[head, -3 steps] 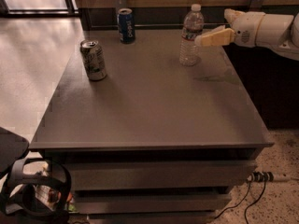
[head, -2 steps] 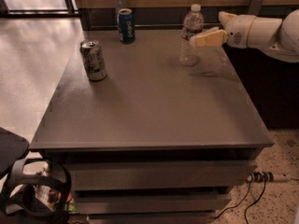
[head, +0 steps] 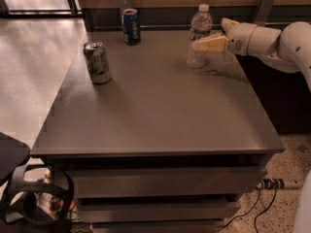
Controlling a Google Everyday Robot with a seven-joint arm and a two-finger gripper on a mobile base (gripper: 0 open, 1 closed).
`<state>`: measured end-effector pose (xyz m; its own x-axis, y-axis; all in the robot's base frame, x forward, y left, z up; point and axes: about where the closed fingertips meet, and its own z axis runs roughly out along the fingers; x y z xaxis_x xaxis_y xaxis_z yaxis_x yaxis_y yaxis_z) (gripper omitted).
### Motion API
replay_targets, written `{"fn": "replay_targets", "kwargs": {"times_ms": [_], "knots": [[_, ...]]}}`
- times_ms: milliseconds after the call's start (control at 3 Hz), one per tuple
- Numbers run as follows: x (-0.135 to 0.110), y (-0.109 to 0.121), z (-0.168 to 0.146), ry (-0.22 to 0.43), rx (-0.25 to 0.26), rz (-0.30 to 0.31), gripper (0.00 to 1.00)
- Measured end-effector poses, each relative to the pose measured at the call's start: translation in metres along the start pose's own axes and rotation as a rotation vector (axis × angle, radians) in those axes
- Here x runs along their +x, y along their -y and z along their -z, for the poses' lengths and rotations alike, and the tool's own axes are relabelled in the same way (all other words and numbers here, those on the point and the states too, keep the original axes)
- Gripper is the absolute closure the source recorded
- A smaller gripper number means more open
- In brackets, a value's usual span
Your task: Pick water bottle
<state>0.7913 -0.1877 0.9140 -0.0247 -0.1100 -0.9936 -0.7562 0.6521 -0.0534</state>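
The water bottle (head: pixel 198 30) is clear ribbed plastic with a white cap. It stands upright at the back right of the grey table (head: pixel 160 115). My gripper (head: pixel 210 34) reaches in from the right at mid-bottle height and is open. Its near finger (head: pixel 210 44) lies across the front of the bottle. The far finger (head: pixel 228 23) shows to the right of the bottle, behind it. The bottle still stands on the table.
A blue soda can (head: pixel 130 26) stands at the back of the table, left of the bottle. A silver-green soda can (head: pixel 97 62) stands nearer the left edge. A wooden wall runs behind the table. Cables (head: pixel 265 198) lie on the floor at the lower right.
My gripper has moved left toward the bottle, and its near finger now overlaps the bottle's front. The bottle and the cans have not moved.
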Motion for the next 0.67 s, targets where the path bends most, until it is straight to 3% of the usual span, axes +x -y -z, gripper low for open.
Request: {"fn": "replay_targets", "kwargs": {"times_ms": [333, 667], "knots": [[0.0014, -0.0024, -0.0105, 0.030, -0.012, -0.001, 0.13], [0.0017, -0.0054, -0.0152, 0.030, -0.020, -0.002, 0.46]]}}
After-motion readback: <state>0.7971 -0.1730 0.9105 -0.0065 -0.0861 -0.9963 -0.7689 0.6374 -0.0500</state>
